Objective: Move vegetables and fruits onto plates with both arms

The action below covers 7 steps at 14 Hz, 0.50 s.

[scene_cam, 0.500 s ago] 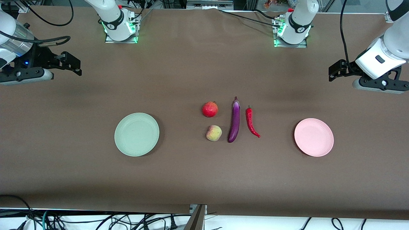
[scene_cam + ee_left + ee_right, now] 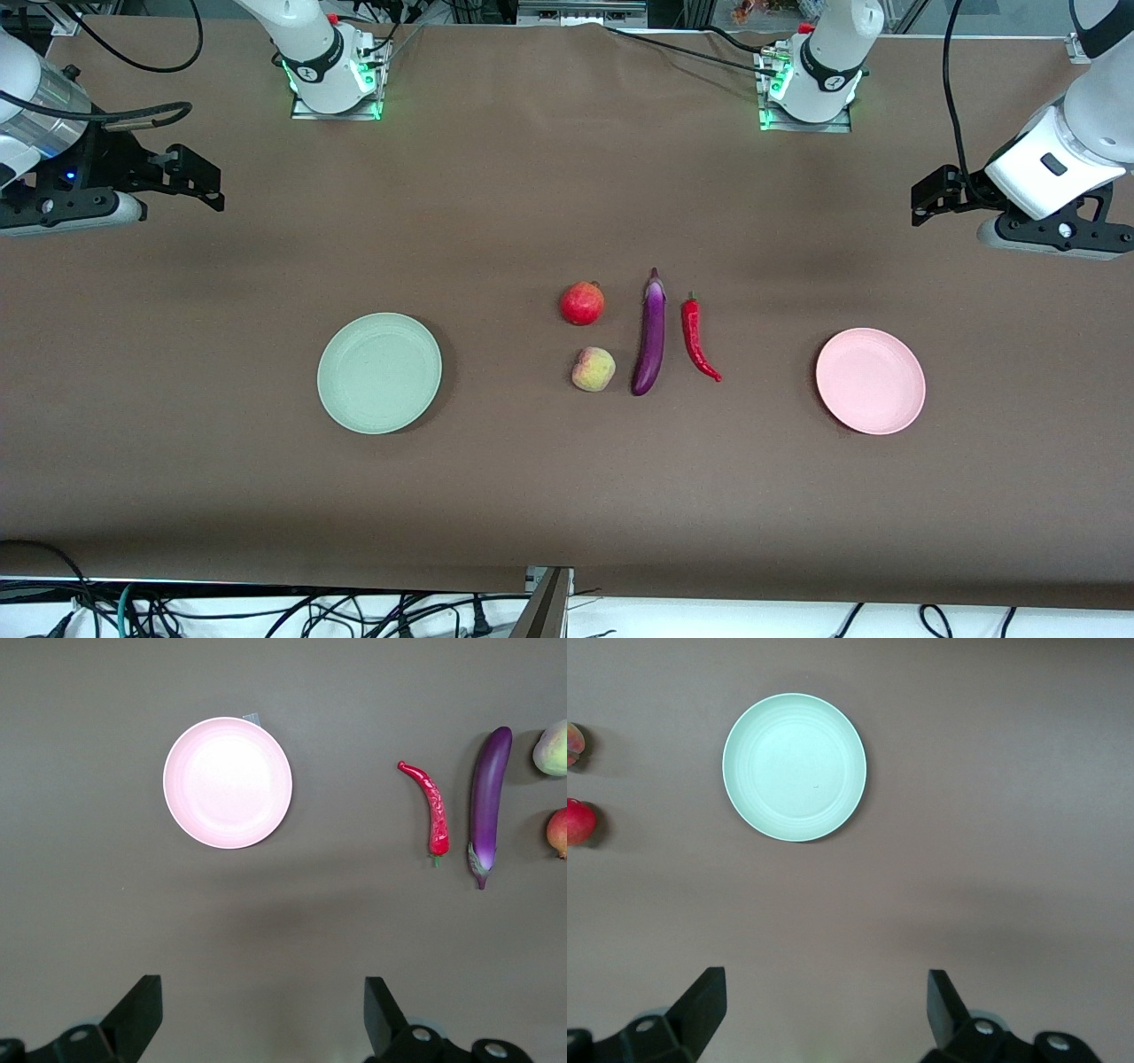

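Four pieces of produce lie grouped at the middle of the brown desk (image 2: 532,487). The red fruit (image 2: 582,303) sits with the peach (image 2: 593,369) just beside it, nearer the front camera. Next to these, toward the left arm's end, the purple eggplant (image 2: 649,335) lies lengthwise, its stem end pointing away from the front camera. The red chili (image 2: 697,338) lies parallel to it, one step closer to the left arm's end, apart from the eggplant.

The green plate (image 2: 379,373) rests toward the right arm's end of the desk, well apart from the produce. The pink plate (image 2: 870,381) rests toward the left arm's end, likewise apart. Both plates hold nothing.

The left tool (image 2: 264,1014) hangs in the air over bare desk at the left arm's end, its two fingers spread wide with nothing between them. The right tool (image 2: 824,1010) hangs over bare desk at the right arm's end, its fingers equally spread and holding nothing. Neither tool touches any item.
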### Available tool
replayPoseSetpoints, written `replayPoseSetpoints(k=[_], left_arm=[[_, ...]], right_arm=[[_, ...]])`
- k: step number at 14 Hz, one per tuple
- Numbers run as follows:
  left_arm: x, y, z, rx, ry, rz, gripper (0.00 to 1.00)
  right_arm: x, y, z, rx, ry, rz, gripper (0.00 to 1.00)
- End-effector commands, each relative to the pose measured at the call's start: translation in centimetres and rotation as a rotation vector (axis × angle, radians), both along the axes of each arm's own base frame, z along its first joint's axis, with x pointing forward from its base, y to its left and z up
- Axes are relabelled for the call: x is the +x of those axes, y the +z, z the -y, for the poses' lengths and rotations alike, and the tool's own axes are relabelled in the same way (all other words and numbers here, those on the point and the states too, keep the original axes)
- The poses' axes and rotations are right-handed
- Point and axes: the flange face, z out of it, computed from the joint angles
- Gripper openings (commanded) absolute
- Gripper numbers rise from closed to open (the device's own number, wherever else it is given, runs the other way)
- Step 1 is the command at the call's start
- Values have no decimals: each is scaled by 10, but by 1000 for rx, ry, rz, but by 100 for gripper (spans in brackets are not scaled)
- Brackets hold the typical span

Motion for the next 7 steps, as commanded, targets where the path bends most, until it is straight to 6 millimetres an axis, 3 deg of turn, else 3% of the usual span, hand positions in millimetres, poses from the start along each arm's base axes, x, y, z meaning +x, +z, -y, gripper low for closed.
replayPoseSetpoints(k=[1, 7], left_arm=[[-1, 7, 1, 9, 5, -2, 100], [-1, 7, 1, 9, 5, -2, 100]], right_arm=[[1, 3, -1, -2, 0, -3, 100], [-2, 1, -2, -4, 2, -20, 100]])
